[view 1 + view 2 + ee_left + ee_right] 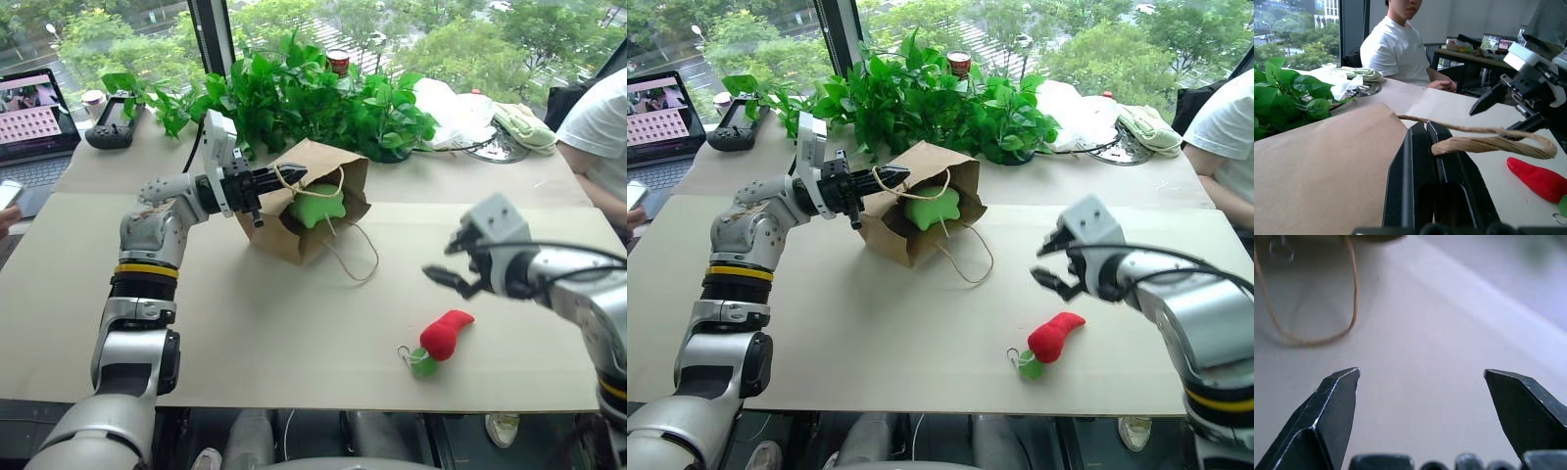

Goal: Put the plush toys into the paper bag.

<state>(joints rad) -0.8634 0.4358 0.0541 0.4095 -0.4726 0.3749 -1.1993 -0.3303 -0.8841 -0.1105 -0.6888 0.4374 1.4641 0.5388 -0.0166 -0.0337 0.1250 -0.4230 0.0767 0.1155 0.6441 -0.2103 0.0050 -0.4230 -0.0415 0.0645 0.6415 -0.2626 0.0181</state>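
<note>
Leafy green plants (313,98) along the far window edge of the table (245,333), a red-topped can (338,61) among them; laptop (34,117) at far left, dark handheld controller (113,122) beside it; white plastic bag (456,113) right of the plants; person in white shirt (602,127) seated at the right edge.

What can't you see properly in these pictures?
- Green toy: head views show just the part at the bag's mouth; the paper hides the rest.
- Bag's inside: left wrist view shows just its outer paper.
- Red toy: left wrist view cuts it off at the edge.
- Can: behind the plant, label too small to read.
</note>
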